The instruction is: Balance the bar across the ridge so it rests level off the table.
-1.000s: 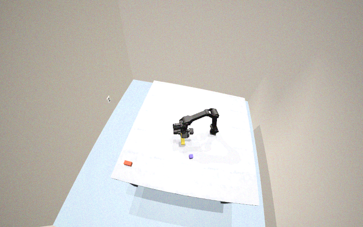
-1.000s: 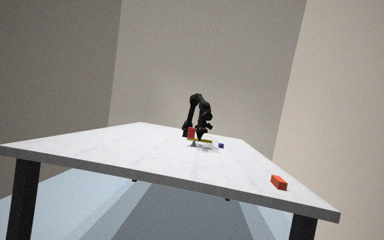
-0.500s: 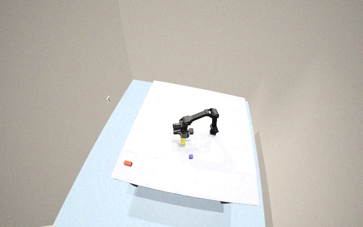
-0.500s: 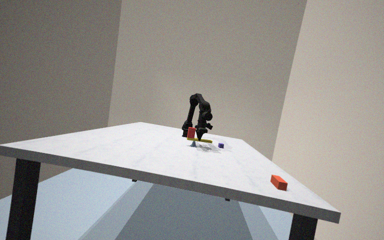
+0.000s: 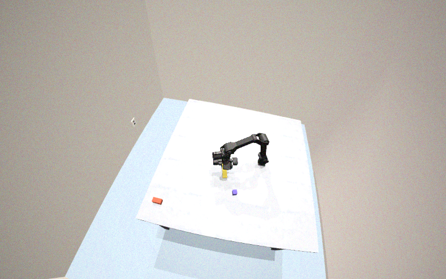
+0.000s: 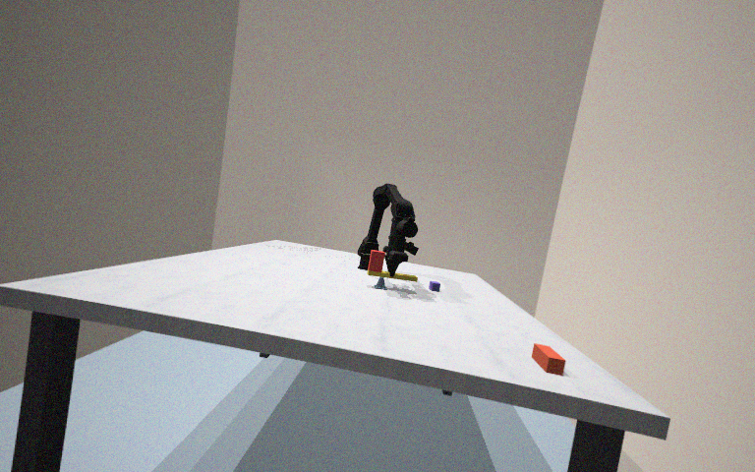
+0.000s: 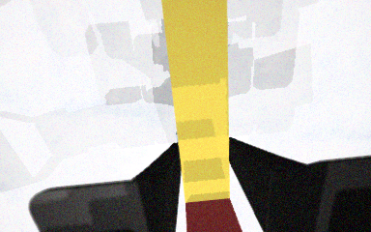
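The yellow bar (image 5: 224,174) (image 6: 405,276) (image 7: 200,103) looks about level above the table, with a red block (image 6: 377,261) (image 7: 213,216) standing on one end. The small grey-blue ridge (image 6: 379,283) is under the bar, nearer the block end. The bar seems to meet the ridge's top, but the contact is too small to tell. My gripper (image 6: 392,274) (image 7: 202,145) points down and is shut on the bar, with a fingertip at each long side, beside the red block. In the top view the arm hides the block and the ridge.
A small purple cube (image 5: 234,192) (image 6: 434,285) lies on the table (image 5: 197,210) (image 6: 222,311) beyond the bar's free end. An orange-red block (image 5: 157,200) (image 6: 548,359) lies far off near a table corner.
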Motion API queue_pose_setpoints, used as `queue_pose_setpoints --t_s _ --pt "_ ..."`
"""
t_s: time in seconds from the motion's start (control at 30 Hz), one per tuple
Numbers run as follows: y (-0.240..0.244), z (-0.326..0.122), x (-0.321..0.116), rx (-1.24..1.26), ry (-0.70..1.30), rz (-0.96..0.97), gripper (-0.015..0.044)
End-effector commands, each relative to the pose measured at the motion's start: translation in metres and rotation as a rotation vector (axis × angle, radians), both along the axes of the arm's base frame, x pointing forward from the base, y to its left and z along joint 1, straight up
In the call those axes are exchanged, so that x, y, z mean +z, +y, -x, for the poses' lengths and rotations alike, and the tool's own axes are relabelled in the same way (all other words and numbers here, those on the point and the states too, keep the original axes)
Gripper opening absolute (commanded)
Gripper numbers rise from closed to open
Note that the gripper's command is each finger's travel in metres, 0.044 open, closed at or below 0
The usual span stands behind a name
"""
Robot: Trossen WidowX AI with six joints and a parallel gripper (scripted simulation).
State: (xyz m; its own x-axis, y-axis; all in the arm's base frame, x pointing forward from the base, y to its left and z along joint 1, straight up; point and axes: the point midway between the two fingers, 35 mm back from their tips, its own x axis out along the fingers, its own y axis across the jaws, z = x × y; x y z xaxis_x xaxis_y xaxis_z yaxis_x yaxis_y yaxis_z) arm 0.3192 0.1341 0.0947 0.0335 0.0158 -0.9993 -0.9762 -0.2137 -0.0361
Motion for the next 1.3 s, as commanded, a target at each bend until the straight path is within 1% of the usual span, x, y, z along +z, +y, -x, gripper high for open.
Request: queue_pose_setpoints --t_s 0.0,1.23,1.27 --pt "0.0 0.0 -0.0003 0.0 0.001 0.0 0.0167" --pt "0.0 0.0 -0.0003 0.0 0.001 0.0 0.0173" --pt "0.0 0.0 -0.0003 0.0 0.001 0.0 0.0185"
